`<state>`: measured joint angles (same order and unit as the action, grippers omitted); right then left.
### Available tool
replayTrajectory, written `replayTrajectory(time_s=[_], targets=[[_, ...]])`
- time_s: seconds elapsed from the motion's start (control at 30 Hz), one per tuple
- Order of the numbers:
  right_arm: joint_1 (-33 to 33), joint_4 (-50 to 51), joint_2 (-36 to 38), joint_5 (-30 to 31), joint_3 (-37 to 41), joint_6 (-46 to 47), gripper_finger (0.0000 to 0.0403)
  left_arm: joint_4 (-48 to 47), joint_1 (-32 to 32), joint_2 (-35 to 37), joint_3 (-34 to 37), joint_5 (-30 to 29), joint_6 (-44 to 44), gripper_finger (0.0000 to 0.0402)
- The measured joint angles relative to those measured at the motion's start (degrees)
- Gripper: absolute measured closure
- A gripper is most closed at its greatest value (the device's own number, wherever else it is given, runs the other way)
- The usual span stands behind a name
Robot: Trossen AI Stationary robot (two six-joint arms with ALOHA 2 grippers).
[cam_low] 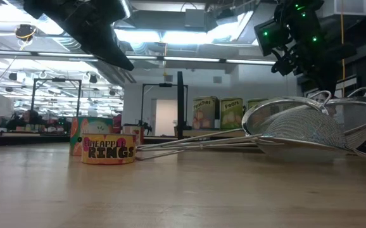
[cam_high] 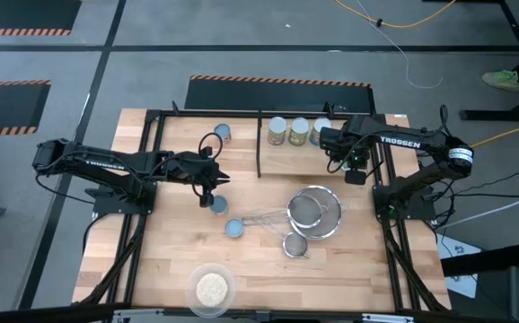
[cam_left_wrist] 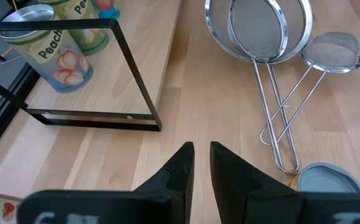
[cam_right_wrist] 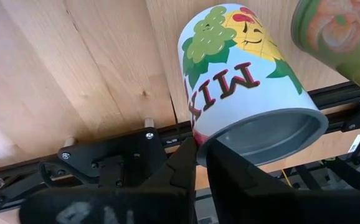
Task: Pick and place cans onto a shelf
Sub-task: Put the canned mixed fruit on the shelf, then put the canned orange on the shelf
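Observation:
Three cans [cam_high: 299, 131] stand upright on the shelf [cam_high: 313, 163] at the far right. My right gripper [cam_high: 333, 142] hangs over a fourth, a white can labelled MIX [cam_right_wrist: 230, 74], fingers nearly together at its top rim. My left gripper [cam_high: 208, 193] hovers shut above bare table mid-left, next to a short silver-blue-topped can [cam_high: 217, 204]. A second short can [cam_high: 234, 228] stands nearer and a third [cam_high: 223, 134] farther back. The low view shows a pineapple rings can [cam_low: 108, 150] standing on the table. My right gripper [cam_right_wrist: 200, 152] has its fingertips, pointing steeply down, right at the MIX can's top rim [cam_right_wrist: 205, 142]. The fingers themselves cover that spot, so I cannot tell whether they touch it. The can stands upright on the shelf.
Two wire strainers [cam_high: 318, 211] and a smaller one [cam_high: 295, 244] lie right of centre, handles toward the left. A clear dish of grains [cam_high: 211, 289] sits at the near edge. Black rails [cam_left_wrist: 130, 68] edge the shelf. Bare wood lies between the left gripper and the shelf.

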<state>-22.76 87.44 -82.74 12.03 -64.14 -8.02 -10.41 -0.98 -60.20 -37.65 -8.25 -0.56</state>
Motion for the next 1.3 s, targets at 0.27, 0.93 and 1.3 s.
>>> replayTrajectory(time_s=[0.27, 0.93, 1.3], targets=[[0.00, -0.56, 0.00, 0.06, 0.00, 0.22, 0.0323, 0.00, 0.00, 0.00, 0.00, 0.00, 0.02, 0.0357], [0.00, 1.63, -0.07, 0.00, -1.88, 0.61, 0.0304, 0.00, -0.01, 0.00, 0.00, 0.00, 0.04, 0.0357], [2.94, -0.92, 0.02, -6.51, -16.17, 3.85, 0.0304, 1.75, 0.53, 0.00, 0.00, 5.91, 4.16, 0.0357]])
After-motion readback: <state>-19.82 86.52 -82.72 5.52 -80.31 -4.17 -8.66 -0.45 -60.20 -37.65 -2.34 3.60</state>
